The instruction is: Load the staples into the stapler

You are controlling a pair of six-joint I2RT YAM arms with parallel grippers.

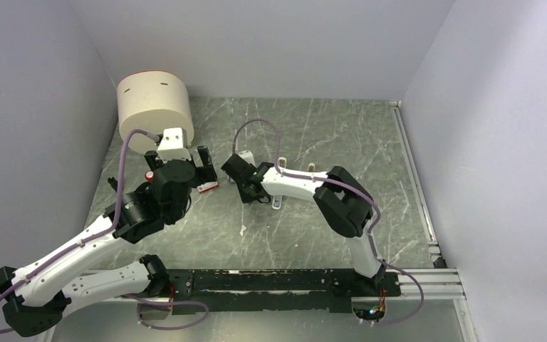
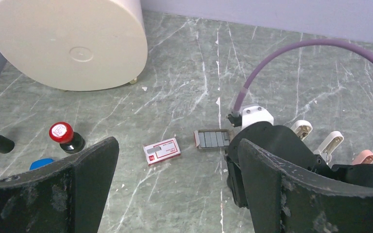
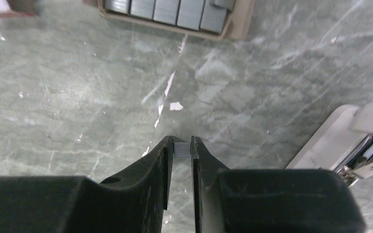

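Our right pincer (image 3: 182,146) was pinching a short grey staple strip (image 3: 181,149) between its fingertips, close over the marble tabletop (image 3: 68,97). At its 12 o'clock lay the cardboard tray (image 3: 238,26) holding more staple blocks (image 3: 165,8). At 3 o'clock the white stapler (image 3: 337,141) lay opened, its metal channel showing. Our left pincer (image 2: 177,165) stood spread wide over the red-and-white box (image 2: 161,151), with the tray just beside that box at 3 o'clock. A cream drum (image 2: 68,43) sat at 11 o'clock and a red-capped stamp (image 2: 63,136) at 9.
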